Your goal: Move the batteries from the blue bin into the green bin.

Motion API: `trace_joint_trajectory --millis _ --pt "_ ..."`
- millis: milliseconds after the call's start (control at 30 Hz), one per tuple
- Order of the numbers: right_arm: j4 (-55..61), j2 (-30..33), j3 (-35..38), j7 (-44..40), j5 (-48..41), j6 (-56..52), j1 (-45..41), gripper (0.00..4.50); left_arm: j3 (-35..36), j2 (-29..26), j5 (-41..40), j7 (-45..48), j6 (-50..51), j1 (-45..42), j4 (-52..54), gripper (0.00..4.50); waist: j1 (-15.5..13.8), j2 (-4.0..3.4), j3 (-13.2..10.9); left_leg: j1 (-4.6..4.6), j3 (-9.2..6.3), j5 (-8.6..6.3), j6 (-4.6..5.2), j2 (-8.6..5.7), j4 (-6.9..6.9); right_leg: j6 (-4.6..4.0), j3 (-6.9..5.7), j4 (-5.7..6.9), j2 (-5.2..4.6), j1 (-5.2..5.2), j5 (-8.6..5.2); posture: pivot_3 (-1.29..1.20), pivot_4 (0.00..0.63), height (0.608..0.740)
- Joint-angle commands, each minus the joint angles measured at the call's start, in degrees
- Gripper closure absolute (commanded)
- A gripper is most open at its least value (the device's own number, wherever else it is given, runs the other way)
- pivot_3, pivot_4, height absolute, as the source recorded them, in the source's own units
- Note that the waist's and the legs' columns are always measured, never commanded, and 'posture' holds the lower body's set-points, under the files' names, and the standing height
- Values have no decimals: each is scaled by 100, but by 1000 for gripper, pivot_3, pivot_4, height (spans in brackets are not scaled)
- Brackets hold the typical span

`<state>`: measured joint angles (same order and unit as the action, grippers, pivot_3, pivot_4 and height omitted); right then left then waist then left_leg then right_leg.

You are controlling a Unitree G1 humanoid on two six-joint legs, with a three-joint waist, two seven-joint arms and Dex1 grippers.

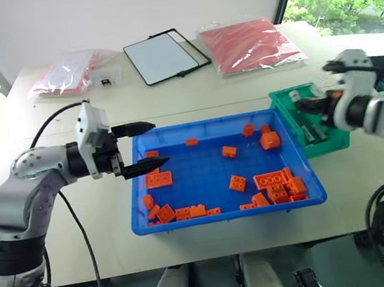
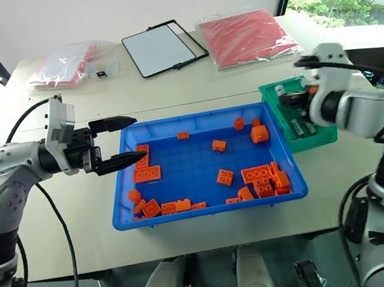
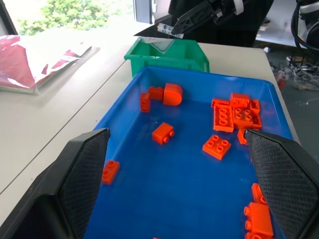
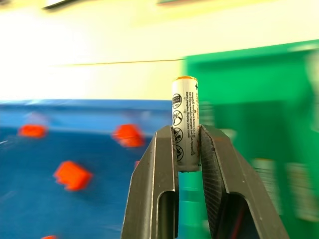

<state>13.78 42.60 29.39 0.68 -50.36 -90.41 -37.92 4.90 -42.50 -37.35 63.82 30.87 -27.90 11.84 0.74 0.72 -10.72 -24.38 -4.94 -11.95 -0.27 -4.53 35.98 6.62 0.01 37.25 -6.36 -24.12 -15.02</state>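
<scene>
The right hand [image 4: 187,149] had its fingers clamped on a battery [image 4: 185,122], which stood upright between them with its orange-tipped end up, and it hung over the green bin [image 1: 287,102] at the counter's right edge, just beside the blue bin's [image 1: 188,222] right rim. This looked like the carry step, with the drop to come. More batteries [image 2: 302,129] appeared to lie in the green bin already, though they were too small to count. The left hand [image 1: 144,147] hovered over the blue bin's left rim, fingers spread wide and holding nothing, pointed across the tray. Inside the blue bin the orange bricks [image 1: 276,182] lay scattered; no battery could be made out among them. Next, by my reading, the right hand needed to lower over the green bin's opening and release, clear of the rim.
</scene>
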Motion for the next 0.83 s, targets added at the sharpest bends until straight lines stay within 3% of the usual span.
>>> trace_joint_trajectory --millis 33,167,300,433,533,833 --pt "88 269 -274 -347 360 477 273 3902 -57 46 49 91 -151 -180 -37 0 15 0 0 0 2 0 0 1 0 0 1 0 0 0 0 0 150 735" --pt "203 436 -518 -1040 738 1567 746 2064 -125 87 124 160 -216 -265 -139 0 27 -1 0 1 6 -1 2 4 1 1 2 1 3 -1 0 0 150 735" --pt "475 836 -590 -1962 1129 2744 1374 2064 -95 38 169 231 -276 -260 -229 0 6 -3 -2 0 6 -2 4 4 3 2 1 1 4 -1 1 0 150 735" --pt "996 1551 8 -3973 1536 4403 3051 2064 212 -210 129 260 -210 -50 -265 0 -30 -1 -2 2 0 -8 13 5 7 7 -5 -5 6 10 0 0 150 735" --pt "861 1665 627 -4842 1575 5040 3697 2064 462 -412 -11 302 -92 26 -330 0 -2 -1 -3 4 4 -9 14 5 13 9 -3 -7 5 15 1 0 150 735" --pt "530 1959 1662 -6585 1147 5217 4386 2064 898 -1146 -164 919 73 327 -572 0 -8 -1 -4 60 4 -14 15 20 2 -10 0 -36 1 72 -10 0 150 735"
